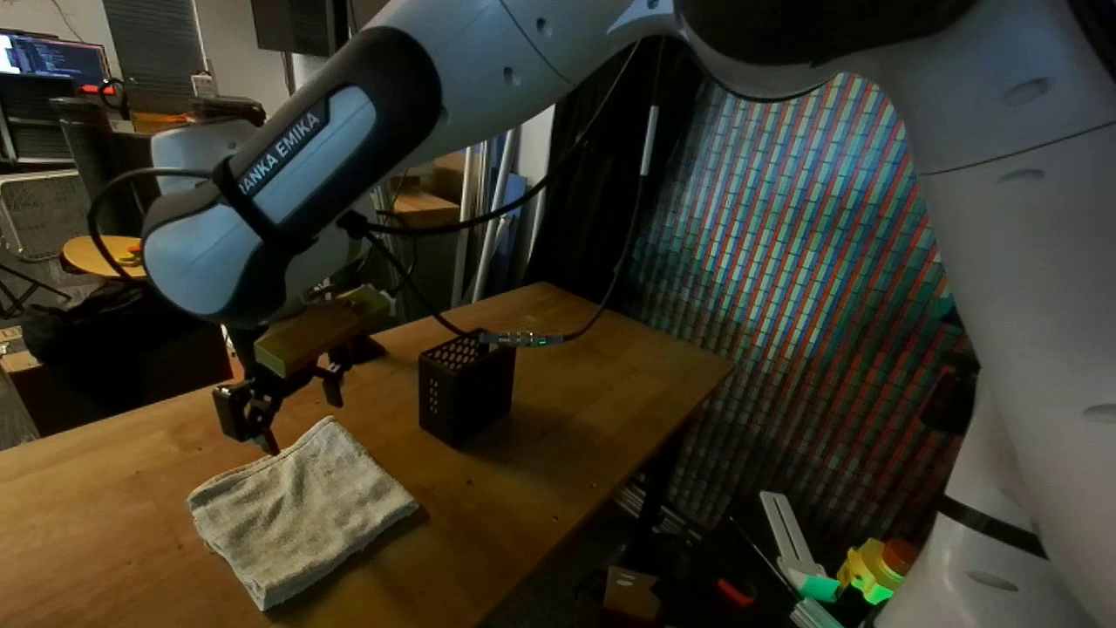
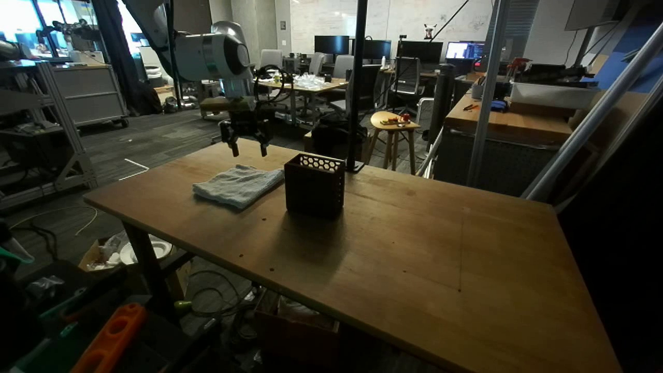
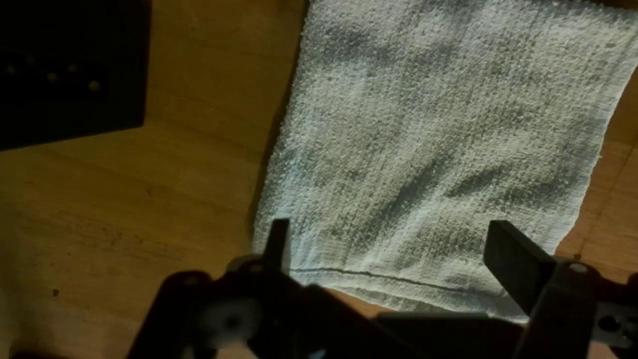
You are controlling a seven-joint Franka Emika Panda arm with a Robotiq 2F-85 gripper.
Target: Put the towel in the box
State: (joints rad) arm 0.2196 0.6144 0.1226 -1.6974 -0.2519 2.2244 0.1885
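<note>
Clearly outside the open-topped black box: the pale towel.

In an exterior view, the towel at eight o'clock is rough, matt cloth; the box looks like matt plastic, the bench like smooth wood with a faint sheen.

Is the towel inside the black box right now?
No, the towel lies spread on the wooden table, apart from the black box.

Office-like robotics lab, robot arm above a wooden table, whiteboard, row of monitors, desk chairs
</note>
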